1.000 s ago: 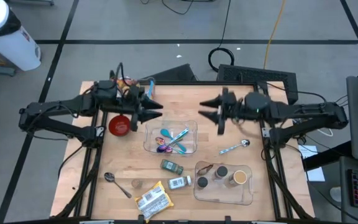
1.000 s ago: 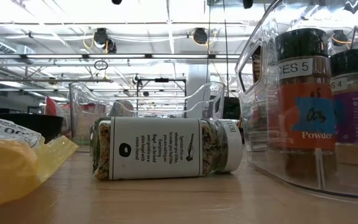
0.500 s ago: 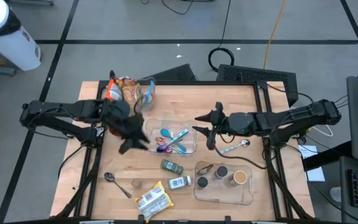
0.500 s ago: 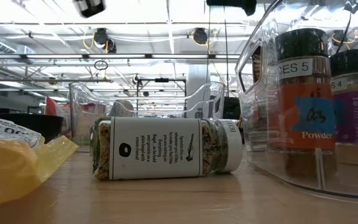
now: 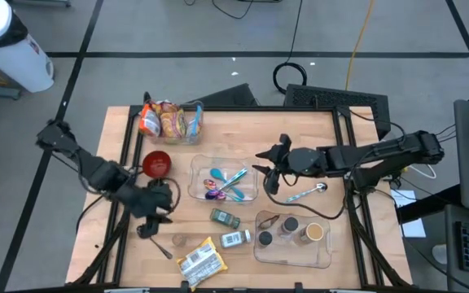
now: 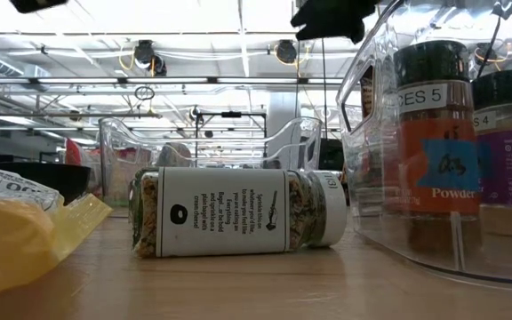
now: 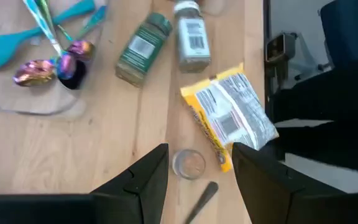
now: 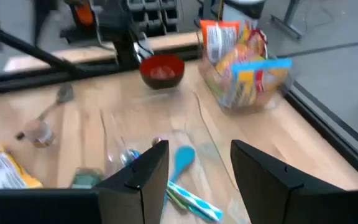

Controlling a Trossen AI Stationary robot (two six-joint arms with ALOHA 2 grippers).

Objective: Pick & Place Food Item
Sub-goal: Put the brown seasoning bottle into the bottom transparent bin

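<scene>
We are working toward picking up a food item, and the likeliest one, in our judgement, is the yellow snack packet (image 5: 199, 261) lying flat at the front edge of the surface (image 5: 300, 138), left of centre. Our left tool (image 5: 151, 218) is hovering over the front left part of the surface, fingers standing apart with nothing between them. In the left wrist view the snack packet (image 7: 229, 121) is showing just ahead of the fingers and a little off to one side, with a small round lid (image 7: 188, 163) lying nearer, almost in line with the gap.

The relation that matters: from above, the packet is lying to the right of the left tool and slightly nearer the front edge, its long axis running diagonally across the surface. We are judging that the tool would need to turn so its fingers cross that axis, not run along it.

Our right tool (image 5: 269, 168) is waiting beside the right end of the clear utensil tray (image 5: 251, 191), fingers apart and empty, well away from the packet. The left arm is clearly the nearer one. Two spice jars (image 5: 230, 229) are lying between the tray and the packet.
</scene>
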